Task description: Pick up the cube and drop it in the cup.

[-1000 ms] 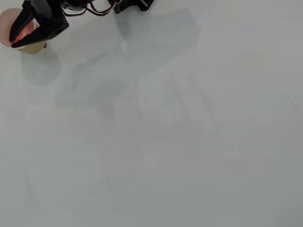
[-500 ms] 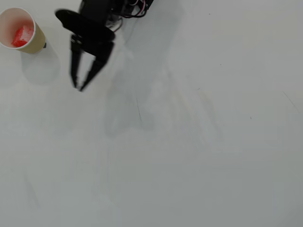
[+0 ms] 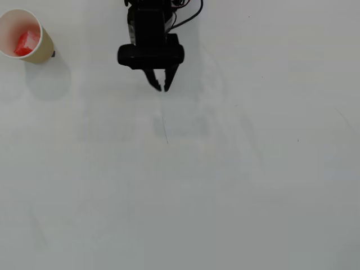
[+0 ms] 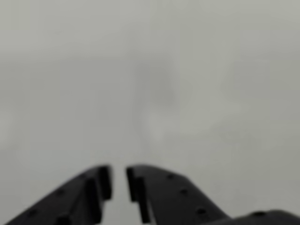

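Note:
The cream paper cup [image 3: 44, 46] stands at the far left top of the overhead view. The red cube [image 3: 26, 43] lies inside it, against the white interior. My black gripper [image 3: 163, 87] hangs at the top centre of that view, well to the right of the cup, with its fingertips pointing down the picture over bare table. In the wrist view the gripper [image 4: 119, 180] shows two black fingers almost together with a thin gap and nothing between them. Neither cup nor cube shows in the wrist view.
The white table [image 3: 185, 180] fills the rest of the overhead view. A faint thin line [image 3: 165, 130] marks it just below the gripper. The arm's black cable [image 3: 188, 14] loops at the top edge.

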